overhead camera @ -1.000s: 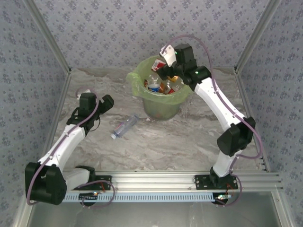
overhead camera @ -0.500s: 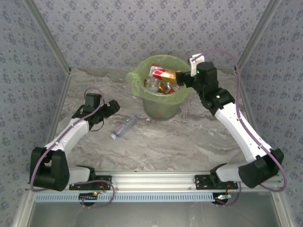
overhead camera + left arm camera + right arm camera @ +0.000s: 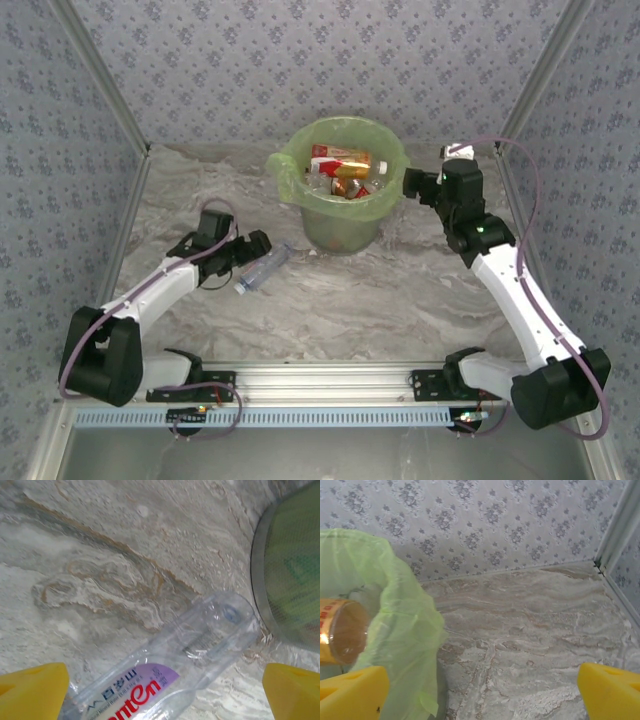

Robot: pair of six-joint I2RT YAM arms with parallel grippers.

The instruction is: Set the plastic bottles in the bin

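A: Bottle status?

B: Several plastic bottles (image 3: 338,172) lay in the bin (image 3: 340,235), red and white labels on top. The bin stood mid-table toward the far edge. One clear bottle (image 3: 262,268) lay on its side on the table (image 3: 400,290), just near-left of the bin, base end toward it.

A: Grippers?

B: Left gripper (image 3: 256,246) sat spread wide at that bottle. Its wrist cam showed yellow fingertips (image 3: 31,685) either side of the purple label, not clamped. Right gripper (image 3: 412,183) hung with jaws apart and empty, just right of the bin rim. Its cam caught the green bag (image 3: 405,620) and an amber bottle (image 3: 342,637) base.

A: Surroundings?

B: Marbled tabletop, patterned walls (image 3: 300,60), aluminium corner posts (image 3: 100,90).
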